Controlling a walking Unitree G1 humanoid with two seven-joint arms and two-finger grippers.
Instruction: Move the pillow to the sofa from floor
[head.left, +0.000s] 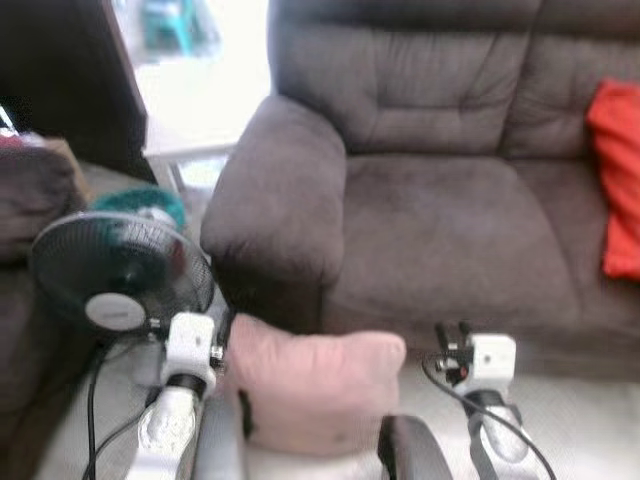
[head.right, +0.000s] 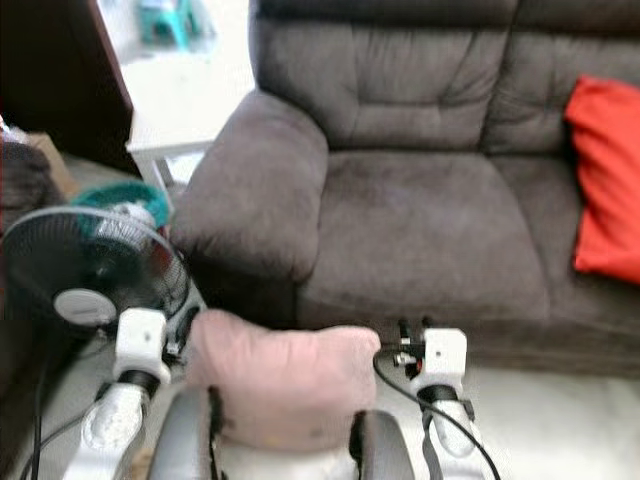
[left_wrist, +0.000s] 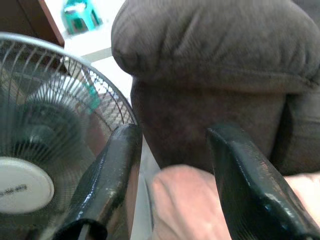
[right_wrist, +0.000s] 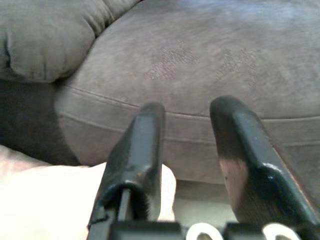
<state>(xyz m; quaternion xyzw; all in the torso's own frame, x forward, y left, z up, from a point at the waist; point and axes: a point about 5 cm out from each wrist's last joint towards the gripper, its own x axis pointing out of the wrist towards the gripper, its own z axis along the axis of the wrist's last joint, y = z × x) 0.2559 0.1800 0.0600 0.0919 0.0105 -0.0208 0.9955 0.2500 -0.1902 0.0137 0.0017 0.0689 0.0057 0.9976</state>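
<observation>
Living-room corner, seen from the head camera. A dark brown sofa (head.left: 440, 200) with a broad padded armrest (head.left: 275, 200) filled the upper part of the scene; a red cushion (head.left: 618, 180) leaned at its far end, and the seat nearest the robot lay bare. To the robot's left stood a floor fan (head.left: 120, 275) with a dark grille and trailing cable, beyond it a small white side surface (head.right: 165, 135) and dark cabinetry. The floor (head.right: 560, 420) before the sofa was pale.

The pink pillow (head.left: 315, 385) sat low before the sofa front, just below the armrest, between the two arms. It rested on the floor, not yet lifted.

The left pincer (left_wrist: 172, 165) stood released, its fingers spread, one finger beside the fan and the other over the pillow's corner. The right pincer (right_wrist: 187, 135) likewise stood released, fingers apart, beside the pillow's other end and aimed at the seat cushion.

Handling, as judged: the pillow looked light, plump and yielding, with a cloth cover unlikely to slip and nothing to break. A single pinch would probably only gather fabric and let it sag; pressing inward from both ends, or pinching a corner deep, seemed the surer hold. The fan's closeness to the left arm called for care.
</observation>
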